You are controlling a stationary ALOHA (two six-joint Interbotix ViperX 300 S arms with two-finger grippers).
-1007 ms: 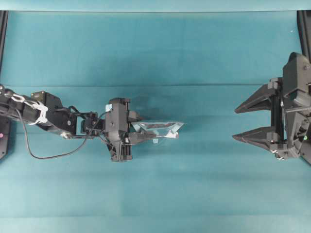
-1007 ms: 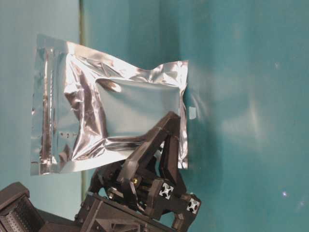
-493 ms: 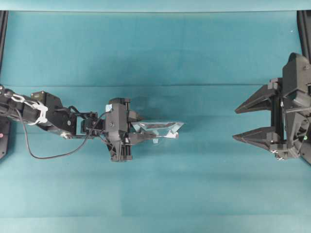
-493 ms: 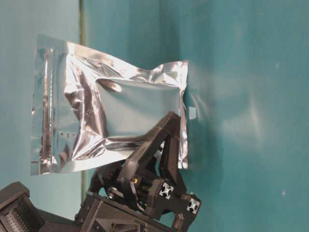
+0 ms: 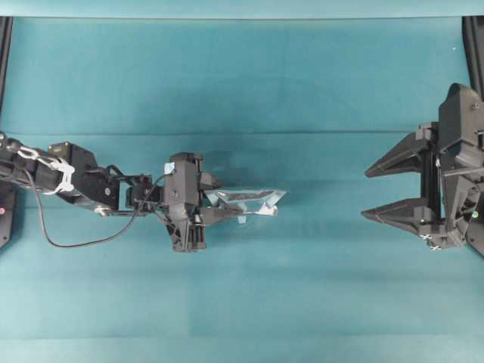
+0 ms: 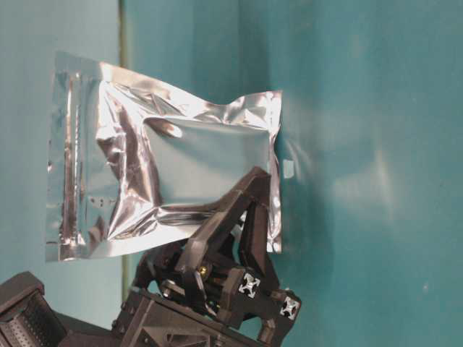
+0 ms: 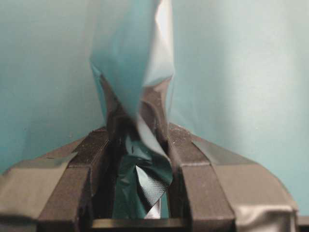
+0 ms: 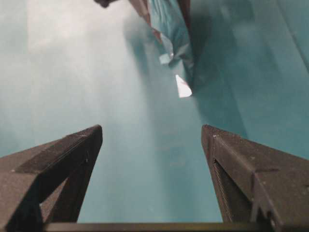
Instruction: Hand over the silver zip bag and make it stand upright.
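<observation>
The silver zip bag is a crinkled foil pouch held on edge above the teal table. My left gripper is shut on its near end. In the table-level view the bag shows broadside, zip strip at the left, with the gripper's fingers pinching its lower right part. In the left wrist view the bag rises from between the closed jaws of the left gripper. My right gripper is open and empty at the far right, facing the bag across a wide gap. The right wrist view shows the bag far ahead.
The teal table carries no other objects. Dark frame posts stand at the far left and right edges. The left arm's cable loops over the table at the left.
</observation>
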